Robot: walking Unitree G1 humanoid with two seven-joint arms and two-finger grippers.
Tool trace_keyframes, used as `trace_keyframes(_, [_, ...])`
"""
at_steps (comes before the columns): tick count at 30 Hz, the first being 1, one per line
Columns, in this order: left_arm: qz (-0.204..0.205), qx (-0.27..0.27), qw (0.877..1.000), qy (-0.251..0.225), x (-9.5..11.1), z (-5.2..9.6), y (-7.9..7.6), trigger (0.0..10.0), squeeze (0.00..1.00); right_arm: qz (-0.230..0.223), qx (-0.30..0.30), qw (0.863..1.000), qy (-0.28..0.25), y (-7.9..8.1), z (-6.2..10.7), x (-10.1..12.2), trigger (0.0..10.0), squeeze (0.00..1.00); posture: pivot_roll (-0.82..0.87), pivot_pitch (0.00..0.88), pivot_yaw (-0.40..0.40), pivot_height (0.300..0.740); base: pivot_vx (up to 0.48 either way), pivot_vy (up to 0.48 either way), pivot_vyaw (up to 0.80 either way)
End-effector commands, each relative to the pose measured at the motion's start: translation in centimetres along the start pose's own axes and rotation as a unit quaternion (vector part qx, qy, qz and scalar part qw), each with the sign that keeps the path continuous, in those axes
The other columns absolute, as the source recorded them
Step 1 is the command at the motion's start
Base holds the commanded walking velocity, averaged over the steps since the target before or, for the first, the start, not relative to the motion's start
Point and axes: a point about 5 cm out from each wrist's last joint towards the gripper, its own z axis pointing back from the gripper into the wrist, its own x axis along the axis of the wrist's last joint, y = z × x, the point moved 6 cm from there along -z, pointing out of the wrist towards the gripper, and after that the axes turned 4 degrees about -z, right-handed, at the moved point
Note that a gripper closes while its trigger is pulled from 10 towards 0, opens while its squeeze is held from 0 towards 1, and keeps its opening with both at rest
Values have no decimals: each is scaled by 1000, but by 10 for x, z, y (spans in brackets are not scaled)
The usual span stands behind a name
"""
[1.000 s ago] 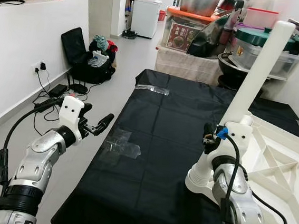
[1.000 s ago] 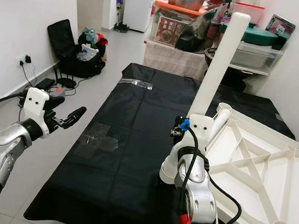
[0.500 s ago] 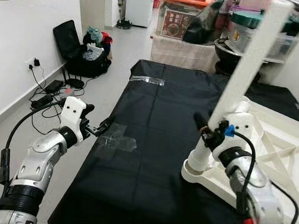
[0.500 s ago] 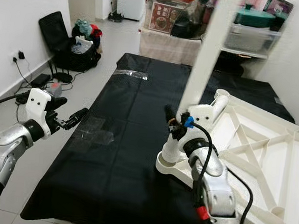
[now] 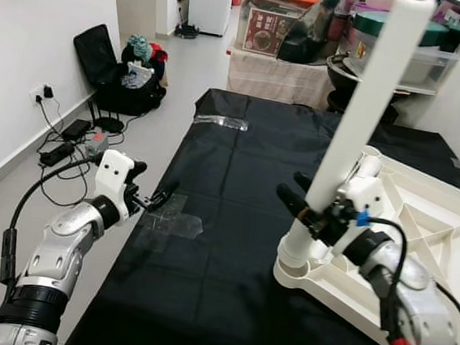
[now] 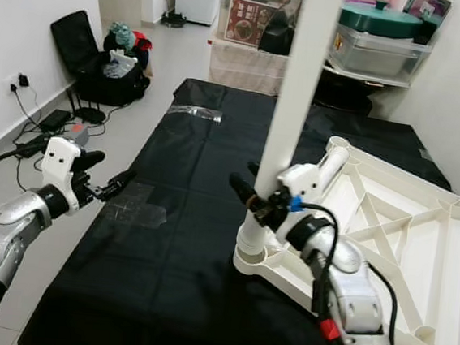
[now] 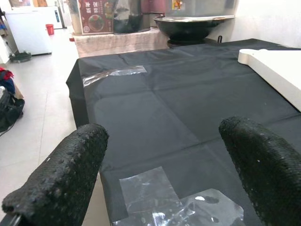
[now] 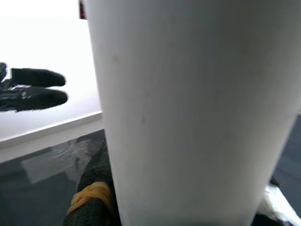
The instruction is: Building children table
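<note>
A white children's table (image 5: 444, 234) lies upside down on a black cloth (image 5: 239, 165) over a raised table. One white table leg (image 5: 356, 128) stands upright in the corner socket nearest me. My right gripper (image 5: 290, 186) is low on that leg, with a black finger on each side and the tips reaching past it to the left. In the right wrist view the table leg (image 8: 188, 108) is pressed close to the camera. My left gripper (image 5: 153, 191) hangs open over the cloth's left edge, and the left wrist view shows nothing between its fingers (image 7: 61, 183).
Clear tape patches (image 5: 172, 220) and a strip of plastic (image 5: 220, 122) lie on the cloth. A black bag with clothes (image 5: 117, 72) and cables (image 5: 62, 136) sit by the left wall. Storage boxes and pots (image 5: 308, 33) line the back.
The camera has shifted. My right gripper has come round the lower part of the leg, so its fingers now stick out to the left. The left gripper has barely moved.
</note>
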Motion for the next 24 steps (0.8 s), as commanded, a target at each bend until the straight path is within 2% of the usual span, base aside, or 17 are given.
trace_keyframes(1, [1, 0, 1000, 12, -5, 2, 2, 10000, 0, -42, 4, 997, 57, -2, 5, -35, 10000, 0, 84, 0, -86, 740, 0, 0, 0])
trace_keyframes(6, [2, 2, 1000, 14, -6, 5, 3, 10000, 0, -41, -15, 997, 66, -18, 8, -42, 10000, 0, 91, 0, -89, 740, 0, 0, 0])
trace_keyframes(11, [2, 3, 1000, 15, -6, 6, 3, 10000, 0, -43, -5, 997, 68, -15, 8, -46, 10000, 0, 97, 0, -90, 740, 0, 0, 0])
trace_keyframes(13, [2, 1, 1000, 16, -6, 5, 4, 10000, 0, -60, 25, 996, 68, 4, 6, -50, 10000, 0, 93, 0, -82, 740, 0, 0, 0])
trace_keyframes(14, [2, 1, 1000, 16, -6, 5, 4, 10000, 0, -60, 25, 996, 68, 4, 6, -50, 10000, 0, 93, 0, -82, 740, 0, 0, 0])
trace_keyframes(16, [2, -2, 1000, 16, -6, 3, 2, 10000, 0, -68, 48, 994, 72, 17, 7, -54, 10000, 0, 86, 0, -78, 740, 0, 0, 0])
trace_keyframes(19, [2, -3, 1000, 16, -6, 3, 2, 10000, 0, -71, 56, 993, 75, 22, 8, -56, 10000, 0, 86, 0, -78, 740, 0, 0, 0])
trace_keyframes(22, [4, -4, 1000, 15, -6, 2, 1, 10000, 0, -80, 82, 990, 85, 36, 13, -63, 10000, 0, 80, 0, -80, 740, 0, 0, 0])
trace_keyframes(24, [4, -4, 1000, 15, -6, 2, 1, 10000, 0, -80, 82, 990, 85, 36, 13, -63, 10000, 0, 80, 0, -80, 740, 0, 0, 0])
